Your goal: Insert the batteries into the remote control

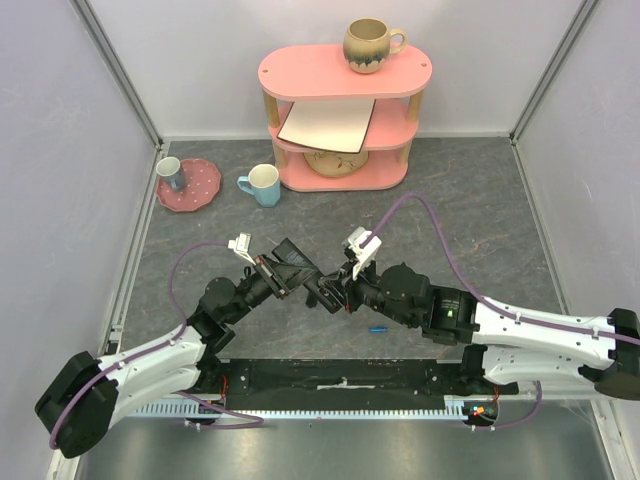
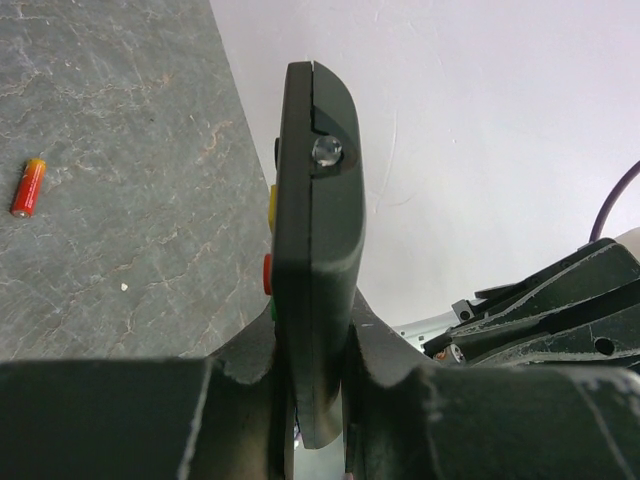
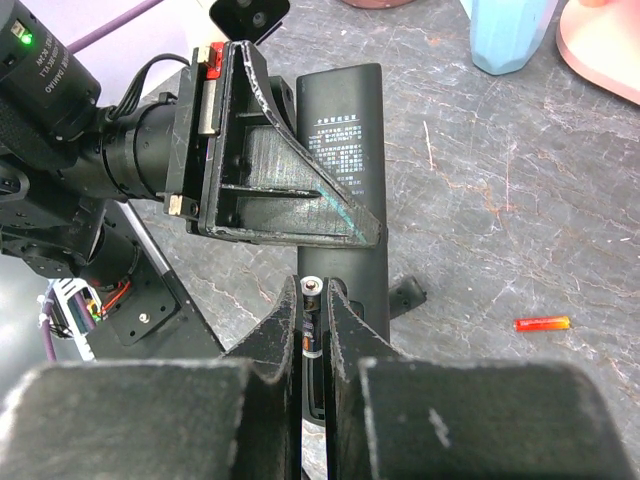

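I count two robot arms (image 1: 150, 365); one remote control (image 3: 345, 150); three mugs, a brown mug (image 1: 372, 45), a pale blue mug (image 1: 264, 185) and a grey mug (image 1: 170, 172); one pink shelf (image 1: 300, 70); one pink plate (image 1: 203, 188). Batteries: a red-orange battery (image 3: 541, 323), a blue battery (image 1: 377, 328), and seemingly a third battery (image 3: 311, 335), half hidden in the right gripper (image 3: 312, 295).

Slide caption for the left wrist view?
Left end effector clamps remote control edge-on; red-orange battery lies loose on table.
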You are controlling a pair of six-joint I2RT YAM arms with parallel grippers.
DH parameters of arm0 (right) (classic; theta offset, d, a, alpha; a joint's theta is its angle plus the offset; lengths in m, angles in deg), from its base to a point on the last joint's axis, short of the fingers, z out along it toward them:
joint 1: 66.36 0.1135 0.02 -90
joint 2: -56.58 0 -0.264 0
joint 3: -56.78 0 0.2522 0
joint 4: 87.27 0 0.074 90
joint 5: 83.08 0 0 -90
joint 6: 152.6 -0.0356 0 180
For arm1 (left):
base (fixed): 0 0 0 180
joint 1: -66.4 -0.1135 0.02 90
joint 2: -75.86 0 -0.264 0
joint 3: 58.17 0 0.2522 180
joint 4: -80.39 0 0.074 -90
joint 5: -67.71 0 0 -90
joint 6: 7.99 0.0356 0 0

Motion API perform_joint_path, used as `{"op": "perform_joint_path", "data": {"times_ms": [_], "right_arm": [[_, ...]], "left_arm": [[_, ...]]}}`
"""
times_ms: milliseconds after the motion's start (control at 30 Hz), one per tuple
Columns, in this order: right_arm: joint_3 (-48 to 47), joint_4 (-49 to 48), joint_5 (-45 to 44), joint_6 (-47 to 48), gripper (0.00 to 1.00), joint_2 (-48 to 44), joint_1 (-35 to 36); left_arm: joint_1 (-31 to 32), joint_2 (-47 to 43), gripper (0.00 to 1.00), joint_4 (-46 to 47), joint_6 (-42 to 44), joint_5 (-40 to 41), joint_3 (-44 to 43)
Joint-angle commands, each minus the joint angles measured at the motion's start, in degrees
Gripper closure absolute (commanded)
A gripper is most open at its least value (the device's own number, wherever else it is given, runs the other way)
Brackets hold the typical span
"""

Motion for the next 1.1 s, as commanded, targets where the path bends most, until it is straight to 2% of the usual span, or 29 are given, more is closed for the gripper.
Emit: {"op": "perform_joint_path", "data": {"times_ms": [0, 433, 1067], "right_arm": [[-0.39, -1.06, -1.97, 2.52, 1.00, 0.10, 0.74], [0.67, 2.45, -2.95, 5.78, 1.00, 0.45, 1.62], [0.85, 5.00, 1.10, 3.23, 1.00, 1.59, 4.08]], "left_arm": [[-0.03, -0.94, 0.98, 3.79, -2.21, -1.02, -1.21], [-0.03, -1.65, 0.98, 3.97, -1.51, -2.25, -2.27], [-0.03, -2.96, 0.98, 4.58, -0.72, -0.67, -2.01]]}}
